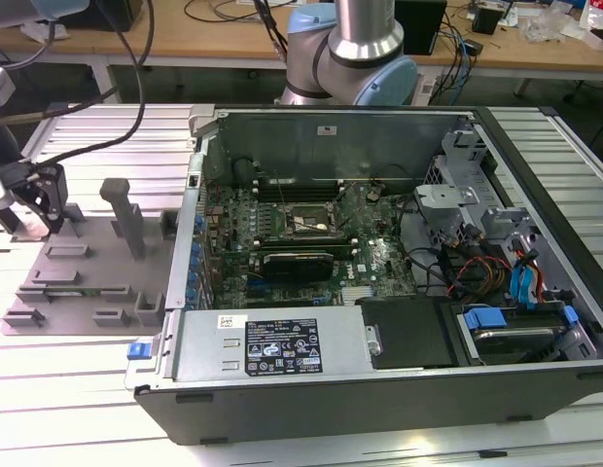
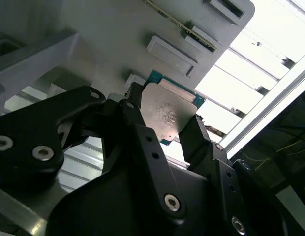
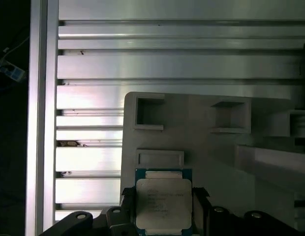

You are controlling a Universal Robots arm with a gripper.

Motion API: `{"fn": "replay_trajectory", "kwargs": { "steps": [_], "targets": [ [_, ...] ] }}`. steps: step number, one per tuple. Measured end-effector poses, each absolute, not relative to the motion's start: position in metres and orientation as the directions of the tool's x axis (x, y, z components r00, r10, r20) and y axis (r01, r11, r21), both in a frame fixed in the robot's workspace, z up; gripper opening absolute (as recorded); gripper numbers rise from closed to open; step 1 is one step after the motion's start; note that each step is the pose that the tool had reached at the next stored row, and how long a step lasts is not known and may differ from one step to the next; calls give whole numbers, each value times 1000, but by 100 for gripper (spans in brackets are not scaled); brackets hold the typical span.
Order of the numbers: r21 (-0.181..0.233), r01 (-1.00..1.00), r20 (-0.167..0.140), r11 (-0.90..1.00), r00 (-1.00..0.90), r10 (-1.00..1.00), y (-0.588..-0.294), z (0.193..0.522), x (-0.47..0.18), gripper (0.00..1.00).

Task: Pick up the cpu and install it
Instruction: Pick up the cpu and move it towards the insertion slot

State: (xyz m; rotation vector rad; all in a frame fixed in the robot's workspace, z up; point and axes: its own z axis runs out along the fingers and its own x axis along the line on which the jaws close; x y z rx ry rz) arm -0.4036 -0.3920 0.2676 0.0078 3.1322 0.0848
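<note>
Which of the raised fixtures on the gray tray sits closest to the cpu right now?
The low flat rectangular block, just beside the cpu in the gripper; the two open box pockets lie farther off.

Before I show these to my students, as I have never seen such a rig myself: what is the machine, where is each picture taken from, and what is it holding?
The machine is a robot arm with a two-fingered gripper. The exterior view comes from a camera off the arm: it looks over a slatted metal table bearing an open computer case and, on the exterior view's left, a gray tray. Both wrist views come from cameras riding on the arm. They show the fingers pressed against two opposite sides of the cpu, a small silvery chip, at the tray.
</note>
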Motion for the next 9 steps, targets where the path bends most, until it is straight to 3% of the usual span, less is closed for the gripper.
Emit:
{"fn": "replay_trajectory", "kwargs": {
  "steps": [9],
  "targets": [
    [54,5,-8,999,-1000,6,-391,299,-404,55]
  ]
}}
